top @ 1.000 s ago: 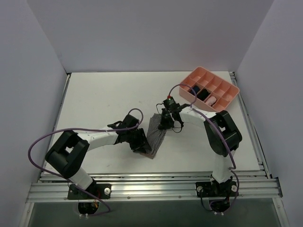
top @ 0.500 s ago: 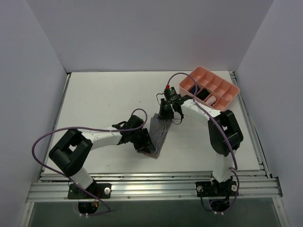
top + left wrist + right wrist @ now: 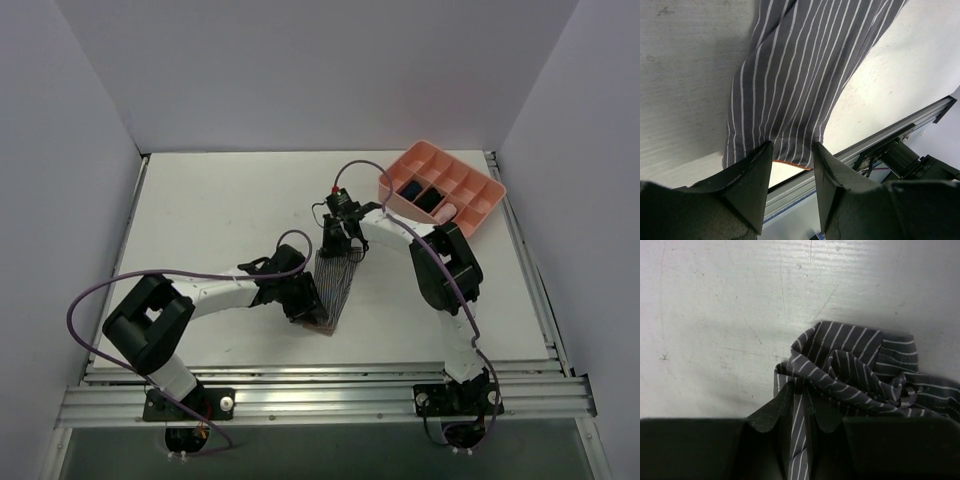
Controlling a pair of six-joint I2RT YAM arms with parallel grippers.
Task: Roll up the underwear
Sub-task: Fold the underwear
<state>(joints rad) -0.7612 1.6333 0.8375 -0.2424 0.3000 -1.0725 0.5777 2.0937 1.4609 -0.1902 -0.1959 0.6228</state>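
No writing, number, brand or sign can be read in any view. The underwear [image 3: 800,75] shows only white stripes on grey. Its orange tag [image 3: 790,164] appears as a thin edge at the hem, too little of it showing to tell whether it bears print.

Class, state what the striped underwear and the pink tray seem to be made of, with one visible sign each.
The underwear looks like soft, matte cloth, knit or woven: it creases and bunches into folds. The tray is probably moulded plastic with a smooth finish: thin rigid dividers, uniform pink.
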